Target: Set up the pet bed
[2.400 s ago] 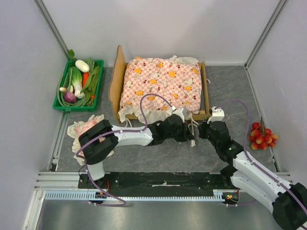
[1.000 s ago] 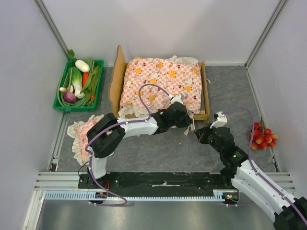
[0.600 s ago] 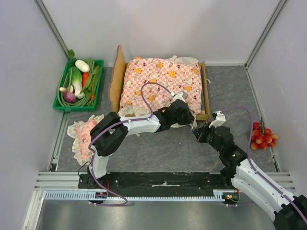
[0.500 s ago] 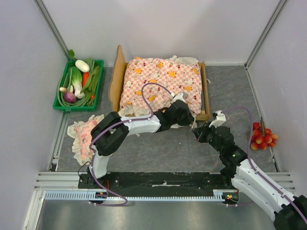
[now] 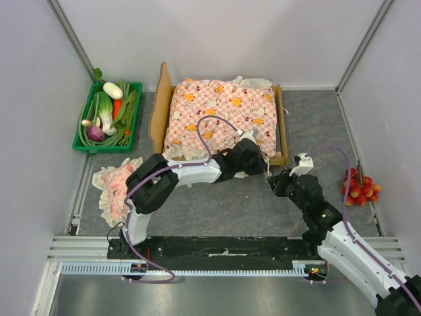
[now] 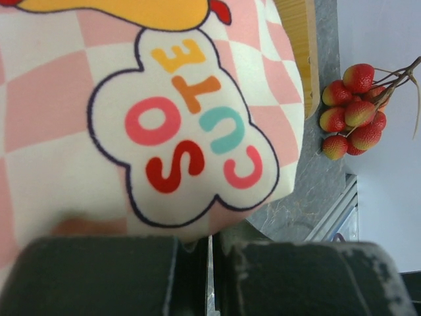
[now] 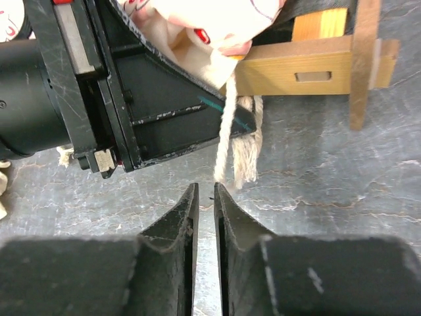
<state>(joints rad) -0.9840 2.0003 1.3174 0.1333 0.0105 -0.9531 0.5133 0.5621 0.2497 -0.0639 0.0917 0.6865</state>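
Pet bed (image 5: 283, 128) — pale wood, frilled mattress (image 5: 223, 108)

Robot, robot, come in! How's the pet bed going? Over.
Left gripper, jaws shut, at mattress corner. Right gripper, jaws slightly apart, empty, facing pet bed rail. Pillow outside bed. White ties dangle ahead.

Closed fingers (image 6: 99, 276) nip a white tie on the pink-checked mattress (image 6: 66, 99) below its "SO CUTE" print; red fruit cluster (image 6: 352, 112) lies on the grey desk (image 6: 316, 184).

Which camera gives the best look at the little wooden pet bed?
The top external view: the pet bed shows nearly whole, headboard to foot. The right wrist view catches one wooden corner; the left wrist view, only a wood strip.
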